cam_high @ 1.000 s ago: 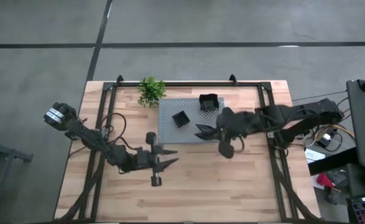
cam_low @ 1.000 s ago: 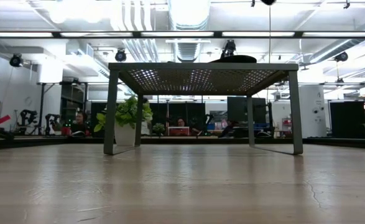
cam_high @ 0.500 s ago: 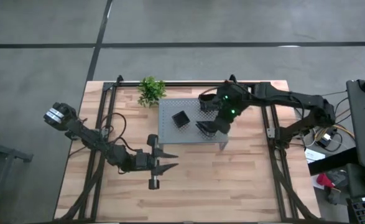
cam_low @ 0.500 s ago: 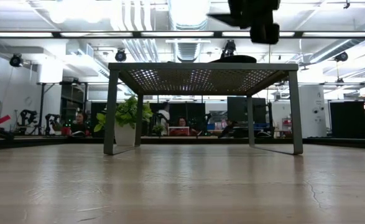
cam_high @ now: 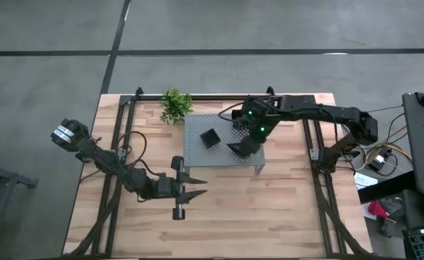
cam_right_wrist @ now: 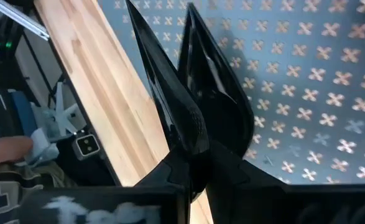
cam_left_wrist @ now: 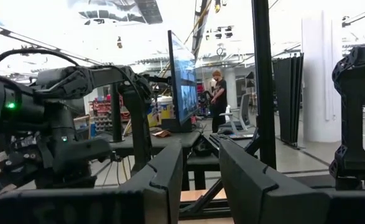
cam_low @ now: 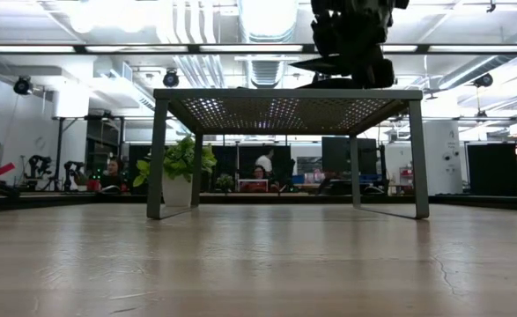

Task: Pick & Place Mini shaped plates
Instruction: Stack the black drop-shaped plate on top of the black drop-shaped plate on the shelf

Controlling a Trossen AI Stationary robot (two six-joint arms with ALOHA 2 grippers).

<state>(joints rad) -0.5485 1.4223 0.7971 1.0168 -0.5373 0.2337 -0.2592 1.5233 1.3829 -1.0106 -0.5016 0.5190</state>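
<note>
A grey perforated stand (cam_high: 219, 141) stands on the wooden table. Two square black plates (cam_high: 209, 138) (cam_high: 242, 119) lie on its top. My right gripper (cam_high: 243, 146) reaches in from the far right and is shut on a glossy black teardrop plate (cam_high: 234, 149) over the stand's near right part. In the low view this gripper (cam_low: 350, 62) hangs just above the stand top (cam_low: 284, 92). My left gripper (cam_high: 196, 186) waits open over the table near the stand's front, holding nothing. My right gripper pinches the teardrop plate between its two fingers, which slant down from above and lie along the plate's rim (cam_right_wrist: 198, 74). The plate (cam_right_wrist: 222, 106) stands tilted on edge over the perforated top (cam_right_wrist: 306, 93). Whether its lower end touches the stand I cannot tell.
A small green potted plant (cam_high: 175, 105) stands at the stand's far left corner. Black frame rails (cam_high: 118, 166) run along both sides of the table. Bare wood (cam_high: 269, 209) lies in front of the stand. People sit in the room behind (cam_low: 258, 172).
My right gripper has sunk toward the stand top while its arm has swung to the table's far side. Its wrist has rolled and tipped downward. The teardrop plate has stayed in its fingers over the stand's near right part. The left arm kept still.
</note>
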